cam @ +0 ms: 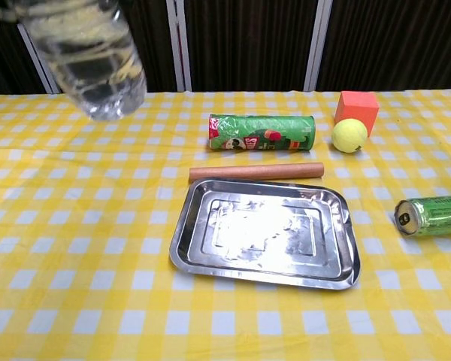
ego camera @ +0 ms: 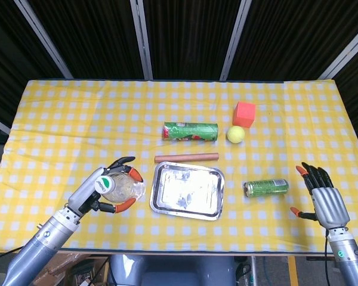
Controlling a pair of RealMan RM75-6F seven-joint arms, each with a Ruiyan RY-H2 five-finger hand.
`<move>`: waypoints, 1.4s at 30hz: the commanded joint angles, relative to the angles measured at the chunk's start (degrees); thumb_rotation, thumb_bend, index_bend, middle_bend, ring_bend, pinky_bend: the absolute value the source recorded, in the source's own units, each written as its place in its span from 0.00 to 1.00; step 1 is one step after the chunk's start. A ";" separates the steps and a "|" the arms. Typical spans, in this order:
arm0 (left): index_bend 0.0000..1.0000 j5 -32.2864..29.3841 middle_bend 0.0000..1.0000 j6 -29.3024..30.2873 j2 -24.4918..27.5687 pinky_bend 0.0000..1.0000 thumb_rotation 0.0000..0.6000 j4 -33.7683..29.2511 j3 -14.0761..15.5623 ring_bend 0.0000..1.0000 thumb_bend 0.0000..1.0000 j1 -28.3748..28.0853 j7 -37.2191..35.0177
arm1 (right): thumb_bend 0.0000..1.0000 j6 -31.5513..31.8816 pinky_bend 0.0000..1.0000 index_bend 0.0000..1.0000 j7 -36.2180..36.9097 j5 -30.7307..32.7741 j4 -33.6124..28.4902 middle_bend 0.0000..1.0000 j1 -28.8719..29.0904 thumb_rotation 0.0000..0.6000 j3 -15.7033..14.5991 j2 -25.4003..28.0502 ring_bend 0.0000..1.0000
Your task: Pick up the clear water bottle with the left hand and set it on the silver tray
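Two hands show in the head view: at lower left the left hand (ego camera: pixel 110 189) grasps the clear water bottle (ego camera: pixel 120 186), fingers wrapped round it, holding it off the yellow checked tablecloth (ego camera: pixel 59 131) just left of the silver tray (ego camera: pixel 157 199), while at lower right the right hand (ego camera: pixel 322 195) hangs released with fingers spread and nothing in it. In the chest view the bottle's base fills the upper left corner. Above the tray lie a brown stick (ego camera: pixel 186 158) and a green canister (ego camera: pixel 190 131); right of them sit a yellow ball (ego camera: pixel 235 134), an orange cube (ego camera: pixel 244 114) and a green can (ego camera: pixel 266 187).
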 commanded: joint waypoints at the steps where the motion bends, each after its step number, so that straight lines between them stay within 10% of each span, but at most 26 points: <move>1: 0.61 -0.95 0.56 -3.16 -3.99 0.02 1.00 10.34 3.85 0.08 0.45 0.60 -5.90 | 0.05 -0.16 0.00 0.01 0.24 0.28 0.23 0.00 0.04 1.00 0.15 0.00 0.00; 12: 0.61 4.68 0.55 -8.65 -14.41 0.02 1.00 27.54 8.00 0.08 0.45 -1.36 -16.97 | 0.05 -0.36 0.00 0.01 0.61 0.42 0.71 0.00 0.14 1.00 0.22 -0.07 0.00; 23: 0.61 3.70 0.55 -0.88 -0.16 0.02 1.00 -2.13 -1.66 0.08 0.45 -2.29 -9.51 | 0.05 -0.17 0.00 0.01 1.49 -0.23 0.47 0.00 0.18 1.00 -0.02 0.10 0.00; 28: 0.61 9.79 0.55 -0.04 5.74 0.02 1.00 -2.18 -5.29 0.08 0.45 -1.82 -17.47 | 0.05 0.72 0.00 0.01 1.92 -1.03 -0.23 0.00 -0.13 1.00 -0.27 0.58 0.00; 34: 0.61 8.82 0.55 -0.29 12.10 0.02 1.00 -2.18 -0.43 0.08 0.45 2.41 -17.97 | 0.05 0.38 0.00 0.01 2.34 -0.75 0.03 0.00 -0.04 1.00 -0.22 0.59 0.00; 42: 0.61 4.57 0.55 -4.53 1.38 0.02 1.00 14.79 7.16 0.08 0.45 2.45 -20.72 | 0.05 -0.11 0.00 0.01 1.45 -0.35 0.34 0.00 0.10 1.00 -0.20 0.14 0.00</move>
